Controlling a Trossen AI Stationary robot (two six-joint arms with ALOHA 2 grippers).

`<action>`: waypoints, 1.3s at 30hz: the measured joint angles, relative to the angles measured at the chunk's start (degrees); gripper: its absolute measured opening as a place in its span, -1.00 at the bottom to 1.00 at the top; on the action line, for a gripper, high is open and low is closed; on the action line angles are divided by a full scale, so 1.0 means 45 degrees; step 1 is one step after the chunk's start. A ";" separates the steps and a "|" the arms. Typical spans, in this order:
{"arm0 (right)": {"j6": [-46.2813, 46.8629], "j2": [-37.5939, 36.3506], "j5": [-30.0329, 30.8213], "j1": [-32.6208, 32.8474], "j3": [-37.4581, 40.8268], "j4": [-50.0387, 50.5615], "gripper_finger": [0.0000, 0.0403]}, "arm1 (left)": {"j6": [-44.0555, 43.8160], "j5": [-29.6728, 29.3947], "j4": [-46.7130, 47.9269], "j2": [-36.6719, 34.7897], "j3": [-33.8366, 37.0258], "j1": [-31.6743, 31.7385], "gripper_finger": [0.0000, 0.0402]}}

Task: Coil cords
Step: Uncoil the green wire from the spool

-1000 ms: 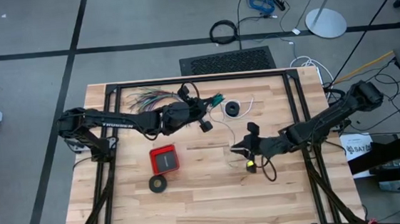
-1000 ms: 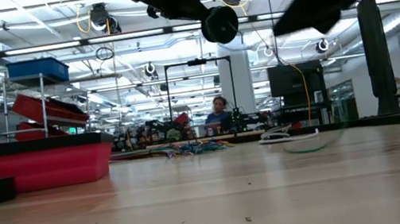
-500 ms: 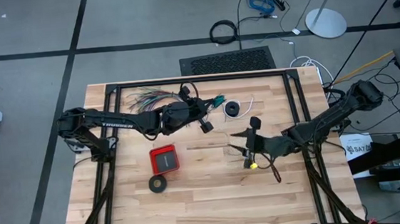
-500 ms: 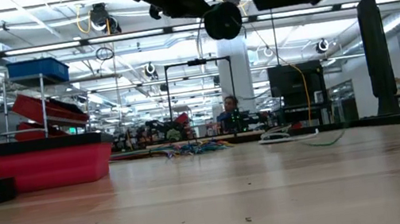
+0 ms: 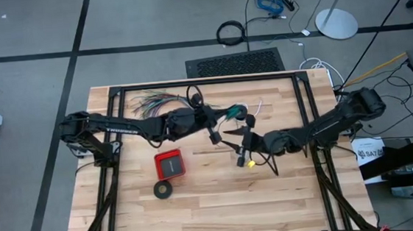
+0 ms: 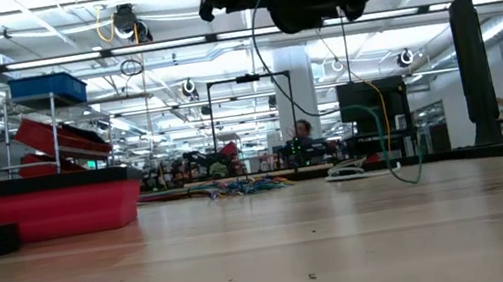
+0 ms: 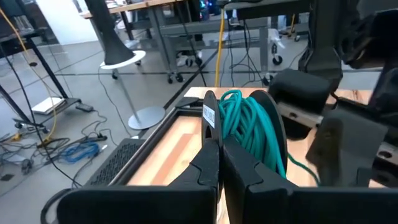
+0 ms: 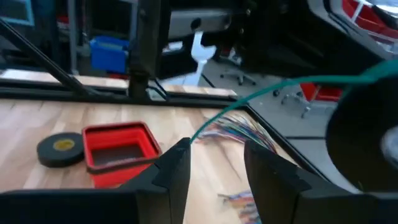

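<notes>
Change since a second ago: right gripper (image 5: 240, 144) moved from the table's right-middle toward the centre, now just beside the left gripper (image 5: 230, 114); green strand formerly lying low on the table now hanging from above in the low view.
Left gripper: clenched, fingers (image 7: 211, 163) pressed together on the teal-green wire (image 7: 250, 130), held up off the table near the far middle.
Teal-green wire: small coil wound at the left fingertips, seen in the left wrist view; one loose strand (image 8: 249, 102) running out from the coil across the right wrist view, passing ahead of the right fingers (image 8: 176, 163); in the low view a strand (image 6: 262, 48) drooping in a loop down toward the tabletop.
Right gripper: released, fingers spread with a clear gap, nothing between them; strand near the fingertips, contact not discernible.
White cord: (image 5: 257, 107) on the table beyond both grippers, near the far edge; black round piece at the left fingertips.
Other items: red box (image 5: 170, 165) and black tape ring (image 5: 163, 190) left of centre; many-coloured wires (image 5: 148, 102) at the far left.
</notes>
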State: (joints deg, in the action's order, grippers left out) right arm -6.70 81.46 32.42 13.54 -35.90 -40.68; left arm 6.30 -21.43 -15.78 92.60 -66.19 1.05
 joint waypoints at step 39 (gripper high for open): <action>0.2016 0.0623 -0.3116 -0.1495 0.0005 -0.1503 -0.32 | 0.0011 -0.0058 0.0440 0.0013 0.0005 -0.0027 -0.98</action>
State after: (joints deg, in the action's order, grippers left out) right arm 2.37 84.27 18.40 6.81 -35.88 -47.44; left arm 6.35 -21.69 -13.80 92.66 -66.17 0.93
